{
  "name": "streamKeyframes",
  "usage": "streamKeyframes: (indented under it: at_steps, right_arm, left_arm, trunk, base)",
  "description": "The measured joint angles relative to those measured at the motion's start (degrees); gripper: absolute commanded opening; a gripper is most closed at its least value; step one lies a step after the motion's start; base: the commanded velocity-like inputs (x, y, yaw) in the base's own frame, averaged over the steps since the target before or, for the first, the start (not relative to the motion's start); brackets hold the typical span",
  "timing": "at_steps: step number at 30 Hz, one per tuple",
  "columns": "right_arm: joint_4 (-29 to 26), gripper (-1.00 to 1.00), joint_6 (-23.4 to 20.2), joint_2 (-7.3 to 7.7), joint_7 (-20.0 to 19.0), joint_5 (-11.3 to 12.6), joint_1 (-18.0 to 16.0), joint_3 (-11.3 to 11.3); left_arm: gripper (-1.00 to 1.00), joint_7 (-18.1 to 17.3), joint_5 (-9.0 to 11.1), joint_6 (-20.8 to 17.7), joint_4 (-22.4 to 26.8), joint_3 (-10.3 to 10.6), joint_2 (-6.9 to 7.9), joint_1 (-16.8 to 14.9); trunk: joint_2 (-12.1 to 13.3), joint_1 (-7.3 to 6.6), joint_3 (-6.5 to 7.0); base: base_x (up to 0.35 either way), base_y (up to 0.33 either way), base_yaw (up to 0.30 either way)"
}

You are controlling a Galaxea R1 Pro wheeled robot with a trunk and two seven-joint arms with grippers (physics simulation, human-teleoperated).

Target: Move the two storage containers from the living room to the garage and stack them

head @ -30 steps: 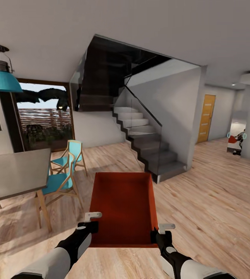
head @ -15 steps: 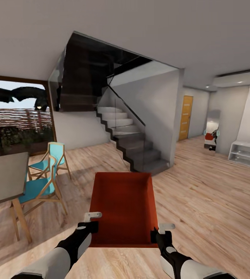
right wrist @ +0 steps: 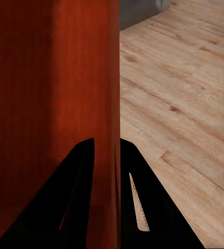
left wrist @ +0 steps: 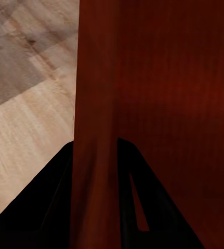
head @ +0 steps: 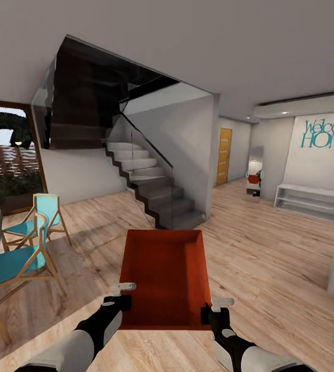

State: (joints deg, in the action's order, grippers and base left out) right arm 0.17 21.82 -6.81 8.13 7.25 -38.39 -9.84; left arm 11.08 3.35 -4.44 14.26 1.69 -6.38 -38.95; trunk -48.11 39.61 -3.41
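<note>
Here the left hand (head: 119,295) and right hand (head: 214,310) each pinch a side wall of one orange-red storage container (head: 164,276), held level above the wood-plank floor (head: 270,268); beyond stand teal chairs (head: 30,243), a staircase (head: 151,188) and a yellow door (head: 223,156).

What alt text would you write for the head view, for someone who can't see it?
Two robot arms carry an empty orange-red storage container above a light wood-plank floor, the left tool and right tool each clamped on a side wall. Ahead are a dark staircase, teal chairs and a "Welcome HOME" wall sign.
</note>
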Motion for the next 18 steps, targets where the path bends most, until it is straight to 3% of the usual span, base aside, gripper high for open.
streamKeyframes:
  at_steps: [18]
  right_arm:
    - [0.04, -1.0, -0.01, 0.01, -0.01, -0.03, 0.01, 0.04]
  left_arm:
    - [-1.0, 0.04, 0.14, -0.05, -0.04, 0.15, 0.0, -0.01]
  trunk:
    - [0.0, 0.0, 0.0]
  base:
    - [0.0, 0.0, -0.28]
